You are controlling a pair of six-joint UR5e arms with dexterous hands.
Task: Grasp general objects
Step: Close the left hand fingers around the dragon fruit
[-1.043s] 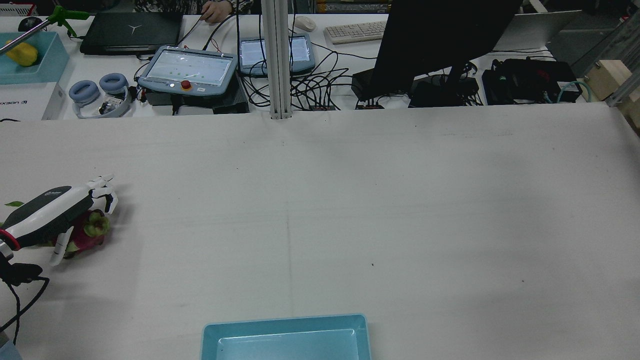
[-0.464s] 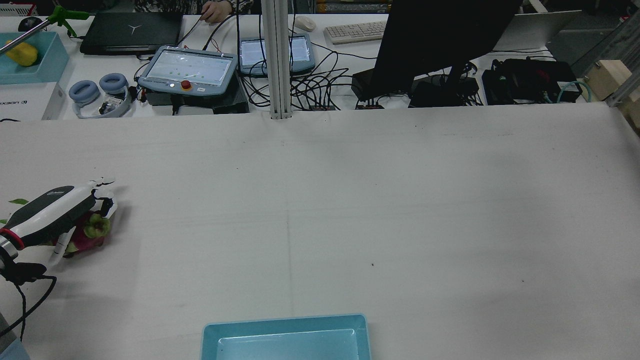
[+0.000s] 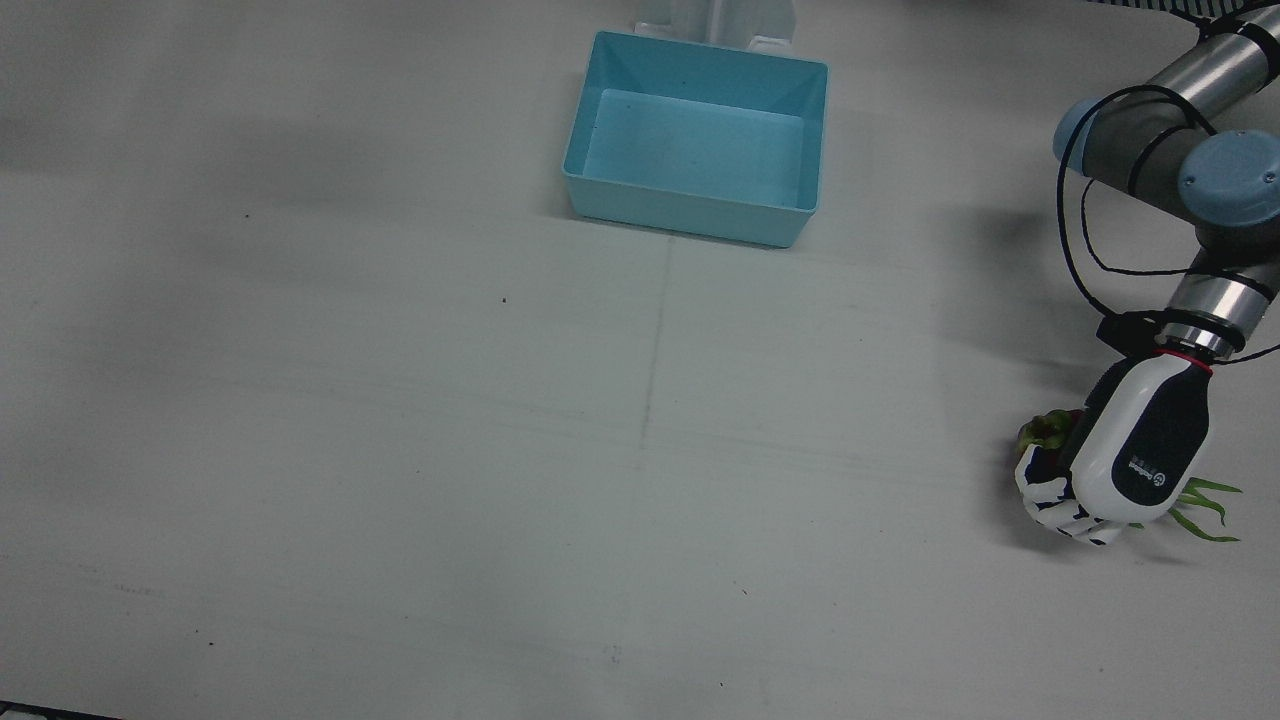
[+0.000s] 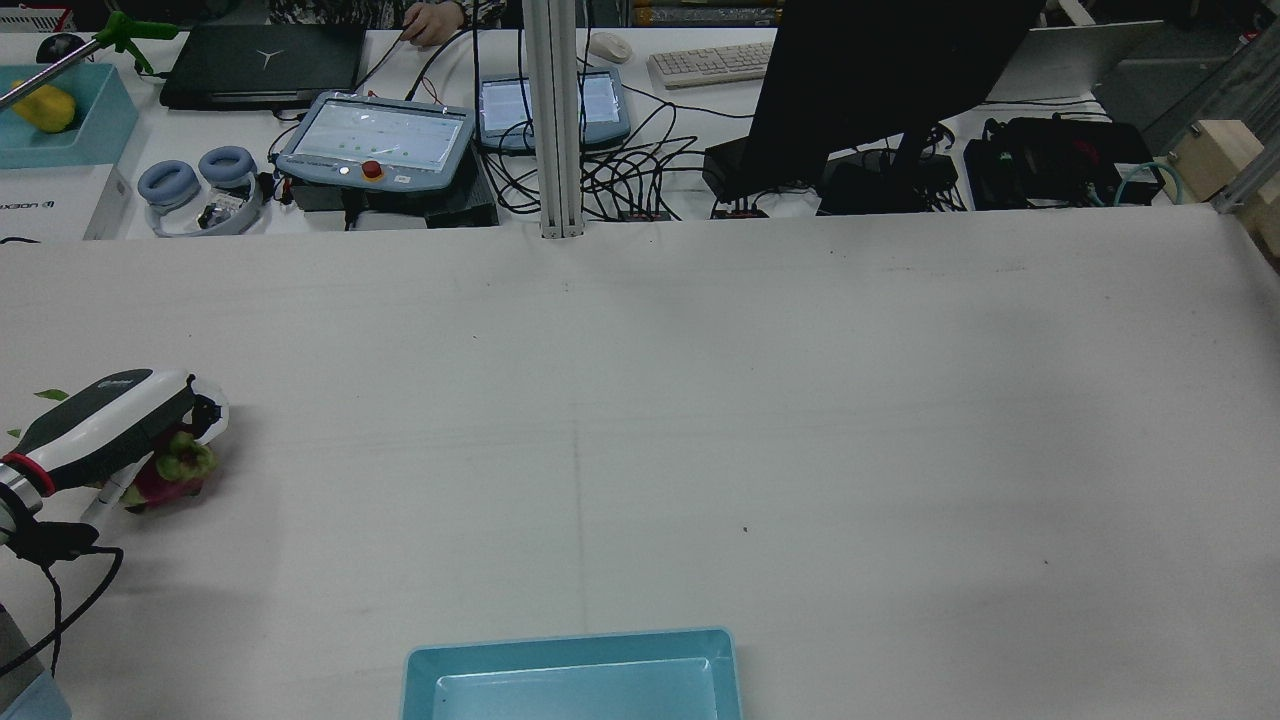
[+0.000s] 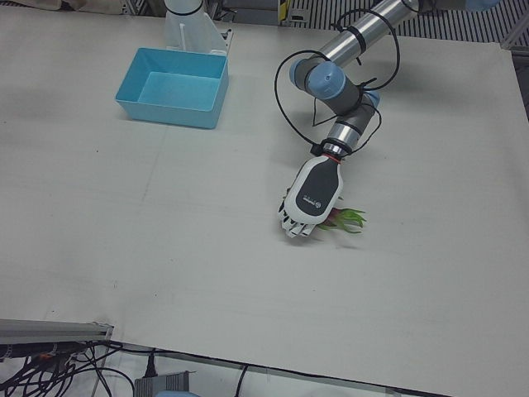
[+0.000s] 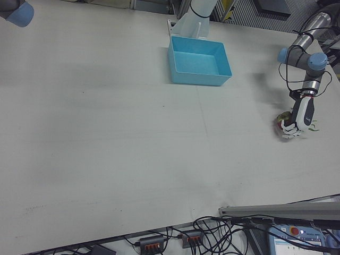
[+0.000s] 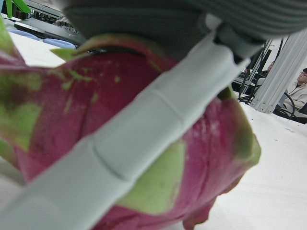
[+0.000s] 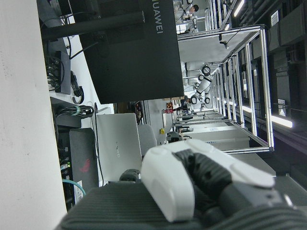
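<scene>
A pink dragon fruit (image 4: 168, 476) with green scales lies at the table's far left in the rear view. My left hand (image 4: 108, 420) lies over it with its fingers curled down around it. The front view shows the hand (image 3: 1130, 450) covering most of the fruit (image 3: 1045, 430), green leaf tips sticking out beside it. The left hand view shows a white finger (image 7: 144, 129) pressed across the fruit's skin (image 7: 86, 110). The fruit seems to rest on the table. Part of my right hand (image 8: 192, 182) shows only in its own view, away from the table; its state is unclear.
A light blue bin (image 3: 690, 215) stands at the robot's edge of the table, mid-width, also in the rear view (image 4: 570, 645). Beyond the table's far edge lie teach pendants (image 4: 375, 140), cables and a dark monitor (image 4: 880, 90).
My left hand's fingers have curled further around the dragon fruit. The hand has shifted slightly right in the rear view.
</scene>
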